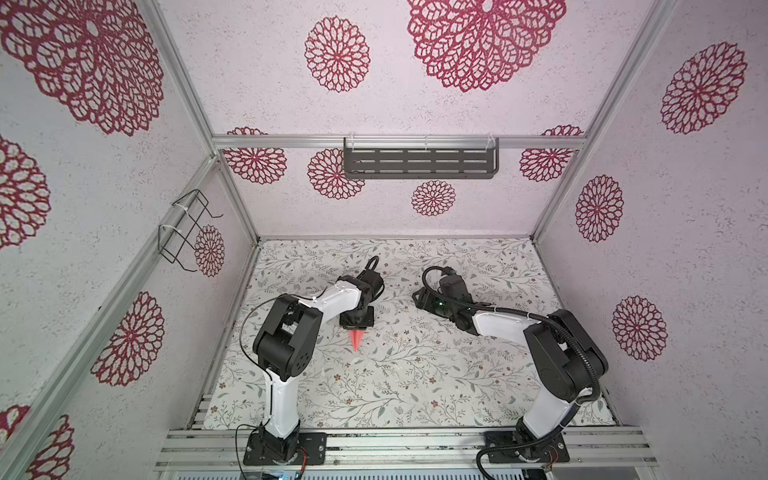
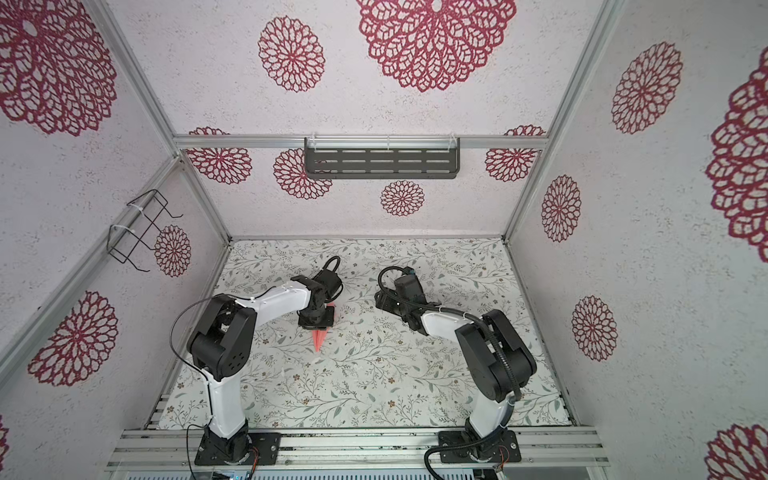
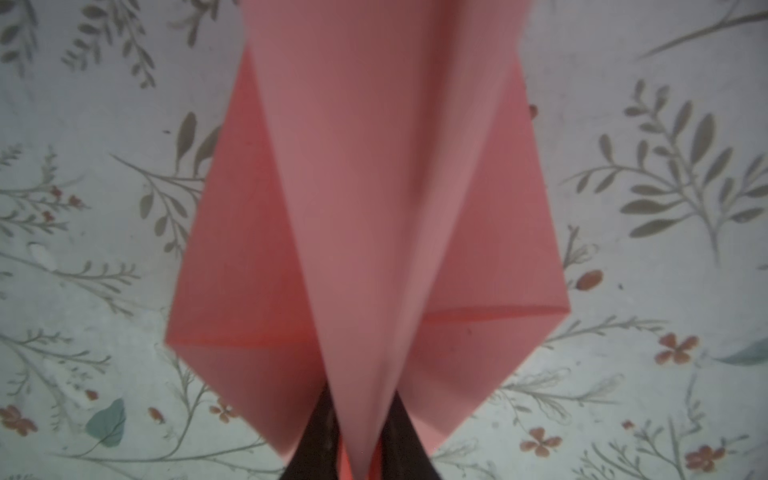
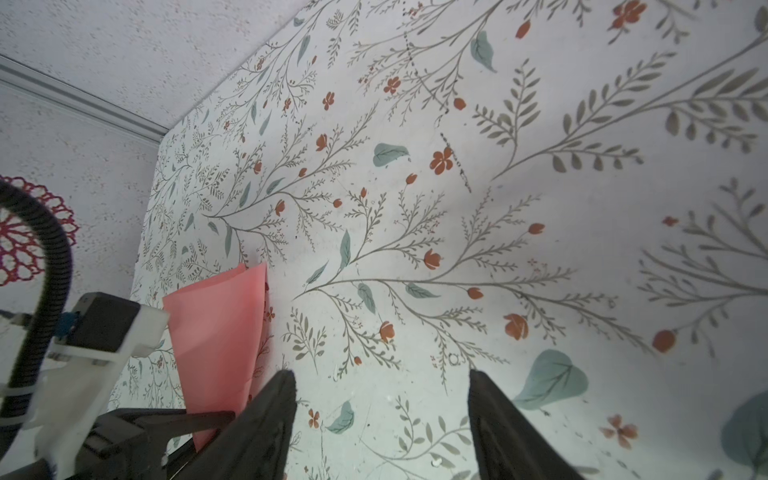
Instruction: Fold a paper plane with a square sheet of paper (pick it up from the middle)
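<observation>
The salmon-pink paper plane (image 3: 365, 208) fills the left wrist view, with a raised centre fold and two angled wings spread to either side. My left gripper (image 3: 361, 449) has that centre fold between its dark fingers (image 3: 320, 440), which stand a little apart. In both top views the plane's pointed end (image 1: 355, 340) (image 2: 319, 338) pokes out from under the left gripper (image 1: 357, 326) (image 2: 318, 324) towards the front, left of the table's middle. My right gripper (image 4: 382, 395) (image 1: 417, 297) is open and empty over the mat, to the right of the plane (image 4: 220, 332).
The floral mat (image 1: 415, 374) covers the table inside patterned walls. A dark slotted shelf (image 1: 419, 162) hangs on the back wall. A wire rack (image 1: 187, 232) is fixed to the left wall. Both arm bases stand on the front rail (image 1: 395, 449).
</observation>
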You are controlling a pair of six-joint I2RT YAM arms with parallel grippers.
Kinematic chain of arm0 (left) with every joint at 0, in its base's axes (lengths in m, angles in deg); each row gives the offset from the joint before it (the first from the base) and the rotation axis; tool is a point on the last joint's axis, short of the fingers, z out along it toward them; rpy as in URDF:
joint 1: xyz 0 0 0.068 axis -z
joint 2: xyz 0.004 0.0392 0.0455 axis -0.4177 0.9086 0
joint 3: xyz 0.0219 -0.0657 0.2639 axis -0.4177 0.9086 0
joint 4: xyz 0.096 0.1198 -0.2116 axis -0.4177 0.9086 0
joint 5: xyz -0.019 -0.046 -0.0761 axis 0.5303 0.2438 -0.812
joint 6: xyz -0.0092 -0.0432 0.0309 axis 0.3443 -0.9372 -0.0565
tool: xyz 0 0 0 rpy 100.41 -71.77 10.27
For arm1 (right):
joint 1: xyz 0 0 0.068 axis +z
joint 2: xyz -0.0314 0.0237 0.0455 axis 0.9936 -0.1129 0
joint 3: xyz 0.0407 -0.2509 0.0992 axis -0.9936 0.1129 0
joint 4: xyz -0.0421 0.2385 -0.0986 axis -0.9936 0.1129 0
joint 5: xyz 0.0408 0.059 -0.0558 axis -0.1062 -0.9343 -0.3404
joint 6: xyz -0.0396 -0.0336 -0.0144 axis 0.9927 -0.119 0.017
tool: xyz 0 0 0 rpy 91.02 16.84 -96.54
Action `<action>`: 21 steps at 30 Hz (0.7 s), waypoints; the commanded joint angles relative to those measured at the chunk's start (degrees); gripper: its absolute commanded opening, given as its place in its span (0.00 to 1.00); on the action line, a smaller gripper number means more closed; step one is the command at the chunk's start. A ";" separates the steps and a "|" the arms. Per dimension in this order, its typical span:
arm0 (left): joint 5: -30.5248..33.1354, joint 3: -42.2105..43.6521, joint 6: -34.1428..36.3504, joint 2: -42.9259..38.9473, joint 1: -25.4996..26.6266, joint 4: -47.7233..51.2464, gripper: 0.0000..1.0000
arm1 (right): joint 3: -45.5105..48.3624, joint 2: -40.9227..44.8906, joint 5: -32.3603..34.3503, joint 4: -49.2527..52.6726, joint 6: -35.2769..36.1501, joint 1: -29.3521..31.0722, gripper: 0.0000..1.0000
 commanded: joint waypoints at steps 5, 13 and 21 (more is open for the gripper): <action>0.44 0.50 -0.48 1.86 0.22 -0.93 0.21 | -0.84 0.31 -0.85 -1.31 -0.14 -0.25 0.69; 0.37 1.52 -0.63 2.88 -0.05 -1.90 0.15 | -1.28 0.18 -1.19 -1.42 -0.29 -0.27 0.69; 0.31 -3.50 -0.87 -1.22 0.69 -3.75 0.09 | 0.77 4.26 3.68 -0.07 1.69 -0.85 0.74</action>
